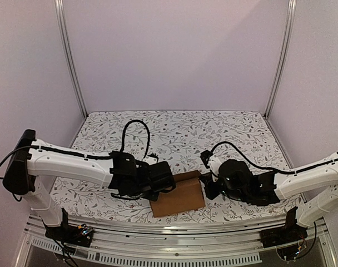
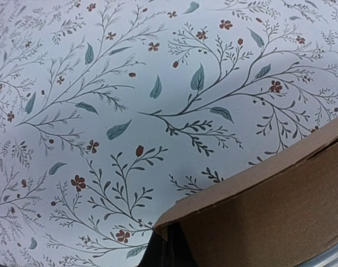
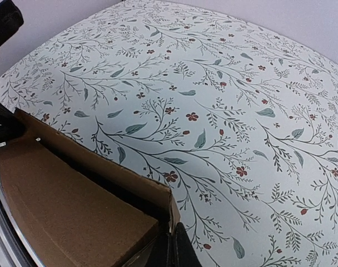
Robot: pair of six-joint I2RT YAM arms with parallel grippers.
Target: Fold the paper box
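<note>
Paper box (image 1: 179,199) edges are clamped in left end effector (image 1: 170,186) and right end effector (image 1: 206,188).

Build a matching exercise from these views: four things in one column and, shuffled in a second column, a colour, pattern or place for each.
Things
1. paper box
2. left gripper
3. right gripper
4. table cover

Descriptions
A. pale, printed with leaves and small flowers
B. closed at the box's right end
C. plain brown cardboard, near the table's front edge
D. closed at the box's left end

Pairs: 1-C, 2-D, 3-B, 4-A
</note>
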